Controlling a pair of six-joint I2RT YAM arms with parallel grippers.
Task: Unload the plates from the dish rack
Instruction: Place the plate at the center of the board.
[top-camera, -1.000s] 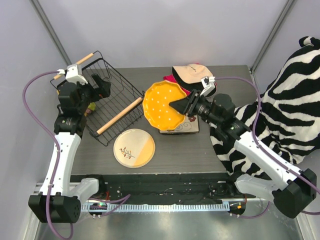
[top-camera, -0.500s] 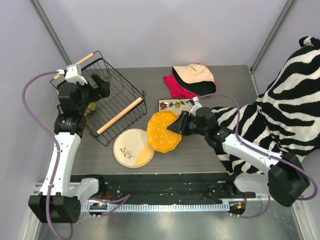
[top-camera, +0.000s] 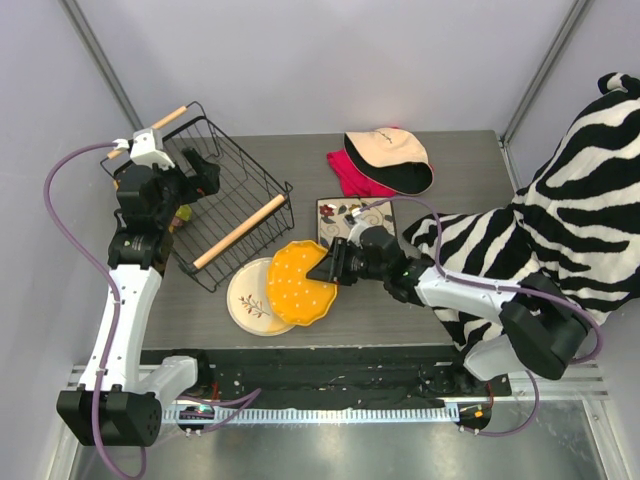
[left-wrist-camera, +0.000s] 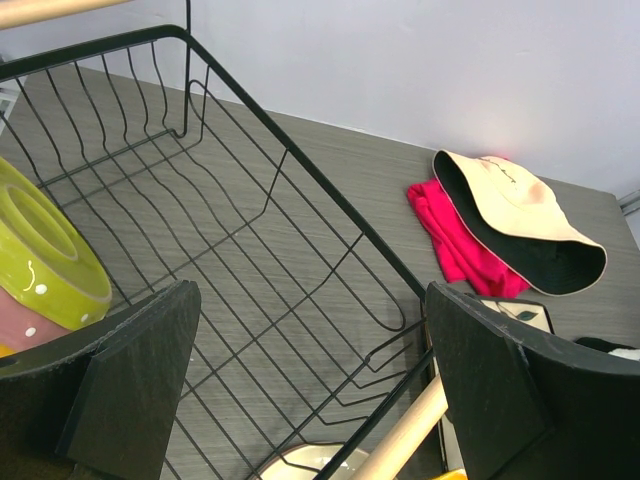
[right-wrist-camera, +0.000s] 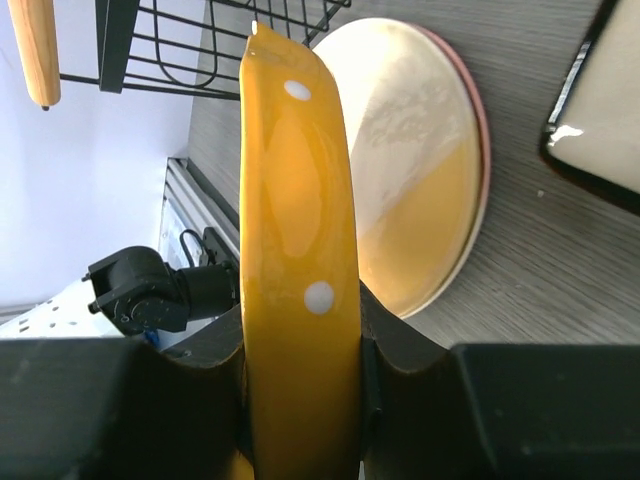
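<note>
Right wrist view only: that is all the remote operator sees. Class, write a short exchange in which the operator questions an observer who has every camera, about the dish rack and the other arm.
Operator: Are any plates in the dish rack?
Observer: Yes, a green plate is in it, with a pink plate against it.
Operator: What is the left claw doing?
Observer: It is open, holding nothing, poised at the rack.
</note>
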